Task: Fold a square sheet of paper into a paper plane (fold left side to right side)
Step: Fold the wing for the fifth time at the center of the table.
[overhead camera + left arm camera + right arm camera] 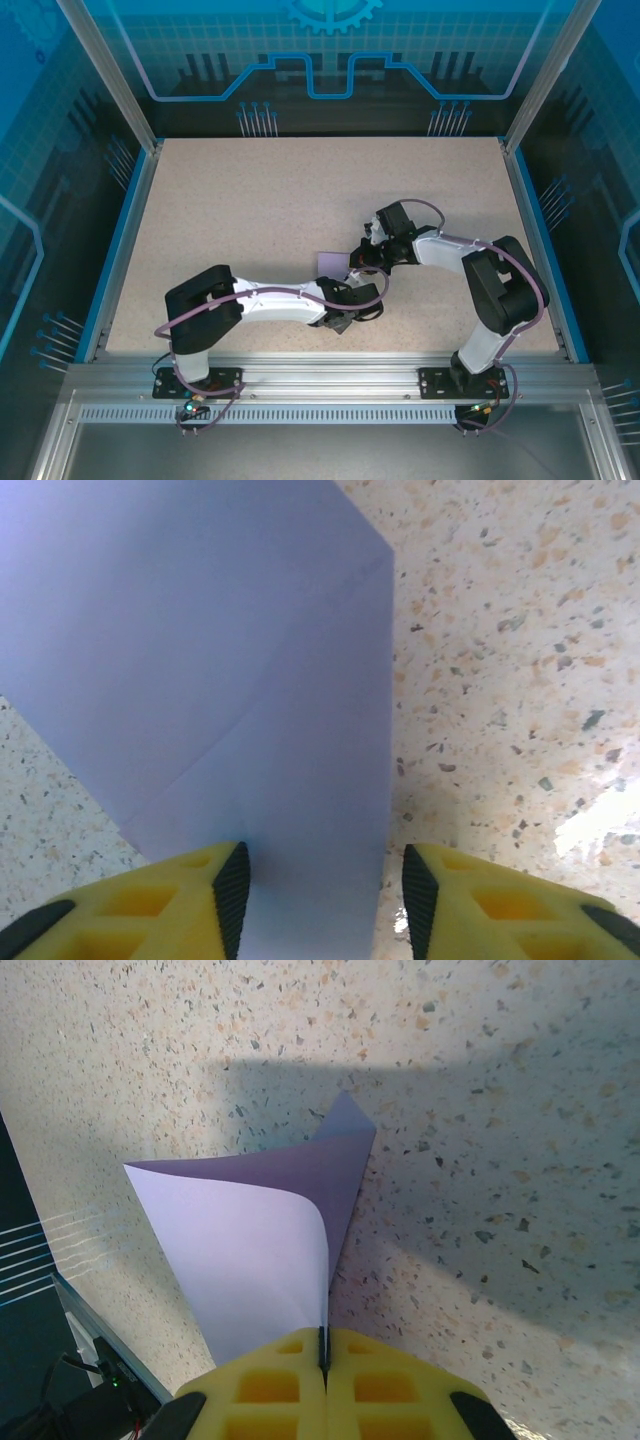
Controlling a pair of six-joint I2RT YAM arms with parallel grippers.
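While right gripper point(323, 1348) pinches sheet point(245, 1250) edge and left gripper point(322, 888) sits spread astride it, carry across, match edges before creasing.

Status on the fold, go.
Left gripper: jaws open, straddling the paper. Right gripper: jaws shut on its lifted edge, sheet curled over. Nothing blocking the fold.

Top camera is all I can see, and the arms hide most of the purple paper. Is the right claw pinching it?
Observer: Yes. In the right wrist view the right gripper is shut on an edge of the purple paper, which curls up off the table.
Operator: What about the left claw?
Observer: The left gripper is open, with paper showing between its fingers.
Operator: Any folds in it?
Observer: Yes, the left wrist view shows a diagonal fold line.
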